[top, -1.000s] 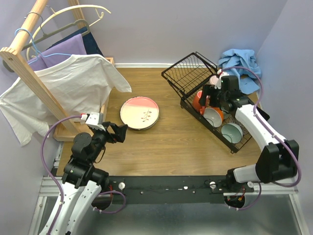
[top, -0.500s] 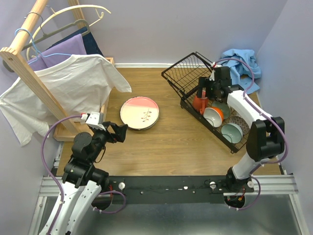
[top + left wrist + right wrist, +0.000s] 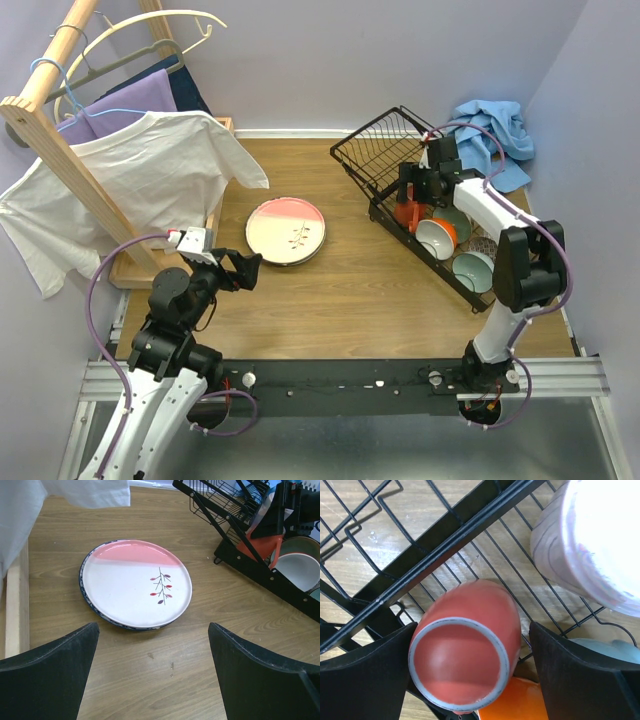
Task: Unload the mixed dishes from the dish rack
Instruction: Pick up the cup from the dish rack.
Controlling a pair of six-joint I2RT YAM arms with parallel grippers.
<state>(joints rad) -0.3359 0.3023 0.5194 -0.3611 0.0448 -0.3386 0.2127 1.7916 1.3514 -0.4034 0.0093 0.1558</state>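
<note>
Squarely inside right hand (image 3: 472, 626): orange mug (image 3: 462, 665).

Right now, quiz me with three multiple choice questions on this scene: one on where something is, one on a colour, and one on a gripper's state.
1. Where is the pink-and-cream plate relative to the dish rack?
A) in its slots
B) on the table, to its left in the top view
C) leaning on its far end

2. What colour is the mug between the right gripper's fingers?
A) reddish-orange
B) green
C) black

3. How is the left gripper?
A) shut on the plate
B) shut, empty
C) open, empty

Answers: 1 B, the plate lies on another plate on the table. 2 A, the right wrist view shows it. 3 C, its fingers stand wide apart, holding nothing.
</note>
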